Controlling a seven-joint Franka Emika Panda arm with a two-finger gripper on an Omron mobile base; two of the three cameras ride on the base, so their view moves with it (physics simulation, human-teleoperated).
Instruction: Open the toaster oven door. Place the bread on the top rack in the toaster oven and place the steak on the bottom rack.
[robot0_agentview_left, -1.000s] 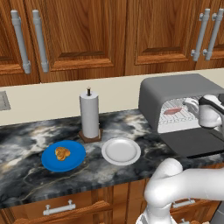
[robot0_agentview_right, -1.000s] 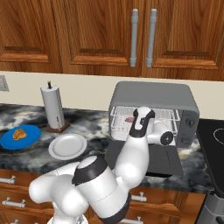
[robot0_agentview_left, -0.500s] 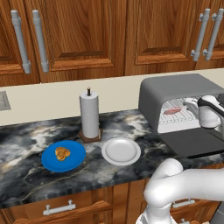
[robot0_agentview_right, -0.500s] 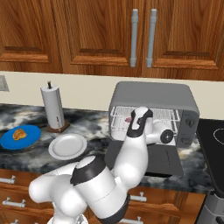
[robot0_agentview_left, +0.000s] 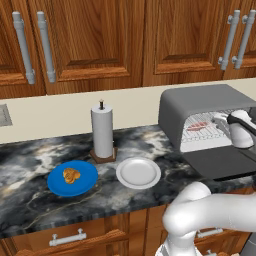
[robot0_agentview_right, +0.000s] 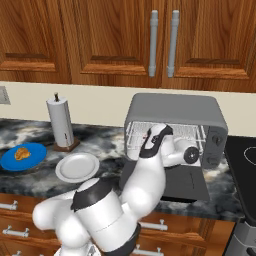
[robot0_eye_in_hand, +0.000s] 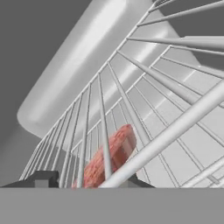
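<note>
The toaster oven (robot0_agentview_left: 186, 107) stands with the toaster oven door (robot0_agentview_left: 222, 162) folded down flat in front, and the tool (robot0_eye_in_hand: 87, 179) reaches inside it. In the hand view the steak (robot0_eye_in_hand: 109, 156) lies between and just ahead of the two fingertips (robot0_eye_in_hand: 43, 178), with the silver wires of a rack (robot0_eye_in_hand: 144, 113) crossing in front of it; the jaws sit close at either side of the meat, but I cannot tell whether they pinch it or have let go. From the left base view the steak (robot0_agentview_left: 196, 126) shows on a wire shelf, just left of the wrist.

Well left of the tool, a blue plate (robot0_agentview_left: 56, 184) carries the bread (robot0_agentview_left: 71, 175). Between that plate and the oven an empty white plate (robot0_agentview_left: 138, 173) rests on the dark marbled table (robot0_agentview_left: 30, 160). A paper-towel roll (robot0_agentview_left: 102, 130) stands behind the plates. Wooden cabinets (robot0_agentview_left: 90, 40) hang above.
</note>
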